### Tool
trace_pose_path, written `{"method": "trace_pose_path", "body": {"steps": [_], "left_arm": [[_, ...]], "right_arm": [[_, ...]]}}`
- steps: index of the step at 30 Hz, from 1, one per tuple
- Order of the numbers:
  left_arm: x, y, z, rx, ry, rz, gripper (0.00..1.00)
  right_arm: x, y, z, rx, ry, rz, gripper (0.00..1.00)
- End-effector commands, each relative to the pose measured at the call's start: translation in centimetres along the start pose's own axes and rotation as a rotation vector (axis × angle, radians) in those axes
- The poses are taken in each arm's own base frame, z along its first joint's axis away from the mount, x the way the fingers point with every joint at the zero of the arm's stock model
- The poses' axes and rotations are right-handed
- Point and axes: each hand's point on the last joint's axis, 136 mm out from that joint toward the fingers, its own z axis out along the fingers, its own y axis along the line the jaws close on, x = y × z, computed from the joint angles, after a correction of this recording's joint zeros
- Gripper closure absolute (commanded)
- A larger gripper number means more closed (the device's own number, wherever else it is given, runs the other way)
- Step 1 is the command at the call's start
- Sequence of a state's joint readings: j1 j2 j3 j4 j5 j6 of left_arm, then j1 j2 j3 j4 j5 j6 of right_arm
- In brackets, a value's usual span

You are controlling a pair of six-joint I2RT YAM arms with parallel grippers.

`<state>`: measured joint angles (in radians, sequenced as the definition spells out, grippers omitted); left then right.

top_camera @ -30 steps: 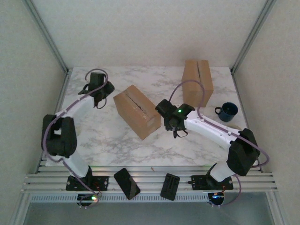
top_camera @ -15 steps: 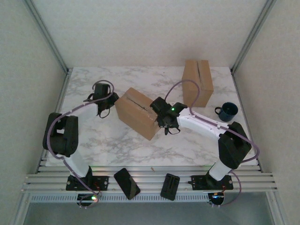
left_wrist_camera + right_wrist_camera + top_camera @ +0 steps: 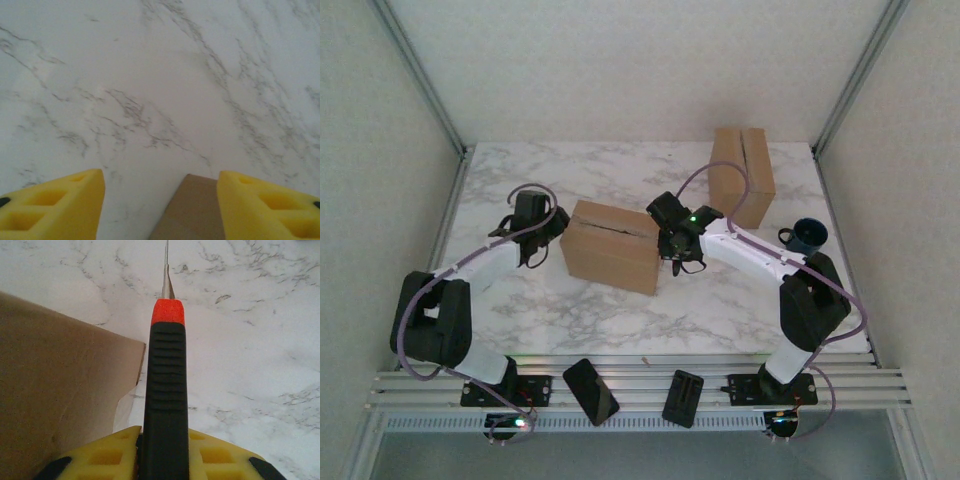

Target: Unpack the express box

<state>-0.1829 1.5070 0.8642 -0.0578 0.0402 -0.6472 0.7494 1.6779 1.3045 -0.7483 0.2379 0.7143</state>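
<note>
A brown cardboard box (image 3: 612,243) lies mid-table with a dark seam along its top. My left gripper (image 3: 552,228) is at the box's left end, open, and a box corner (image 3: 192,210) shows between the yellow fingers (image 3: 55,205). My right gripper (image 3: 670,243) is at the box's right end, shut on a black utility knife (image 3: 165,390) with a red tip and a bare blade pointing away over the marble. The box's edge (image 3: 60,390), with a loose strip of clear tape, lies just left of the knife.
A second, taller cardboard box (image 3: 741,175) stands at the back right. A dark blue mug (image 3: 806,238) sits near the right edge. Two black holders (image 3: 590,391) rest on the front rail between the arm bases.
The box has turned from a diagonal to lie nearly square to the table front. Both grippers moved with it, the left forward along its left end, the right back toward its right end.
</note>
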Motion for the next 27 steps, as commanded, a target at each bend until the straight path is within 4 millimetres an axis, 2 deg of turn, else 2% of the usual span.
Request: {"method": "trace_pose_path", "body": {"steps": [1,4,6,8,10,13,15,17,19,24,27], "left_arm": [[-1.3,-0.1,0.2,-0.046,-0.033,0.011,0.29],[-2.9,0.6,0.6,-0.110,-0.068,0.004,0.23],[-4.4,1.5,0.2,-0.177,-0.116,-0.016,0.20],[-6.3,2.6,-1.2,-0.229,-0.187,-0.062,0.14],[-7.9,2.8,-3.2,-0.227,-0.255,-0.104,0.11],[-9.7,2.0,-6.5,-0.177,-0.333,-0.124,0.05],[-10.0,1.0,-8.1,-0.123,-0.342,-0.112,0.00],[-9.7,-0.4,-9.3,-0.048,-0.316,-0.085,0.00],[-8.5,-2.1,-9.9,0.026,-0.261,-0.063,0.00],[-3.9,-5.9,-9.7,0.123,-0.150,-0.031,0.00],[-2.2,-6.6,-9.2,0.091,-0.151,-0.038,0.00]], "right_arm": [[0.4,2.1,0.1,-0.090,0.002,0.017,1.00],[0.9,2.4,0.0,-0.097,0.005,0.021,1.00],[1.1,2.1,0.0,-0.088,0.004,0.023,1.00],[1.2,1.5,-0.3,-0.070,-0.005,0.024,1.00],[1.0,0.6,-0.8,-0.045,-0.021,0.023,1.00],[0.7,-0.6,-1.5,-0.037,-0.040,0.030,1.00],[0.7,-1.2,-2.0,-0.037,-0.045,0.028,1.00],[0.4,-2.2,-2.4,-0.032,-0.053,0.036,1.00],[0.2,-2.9,-2.8,-0.035,-0.058,0.034,1.00],[-0.3,-4.3,-4.1,-0.062,-0.078,0.038,1.00],[-0.4,-5.0,-4.8,-0.079,-0.089,0.048,1.00]]}}
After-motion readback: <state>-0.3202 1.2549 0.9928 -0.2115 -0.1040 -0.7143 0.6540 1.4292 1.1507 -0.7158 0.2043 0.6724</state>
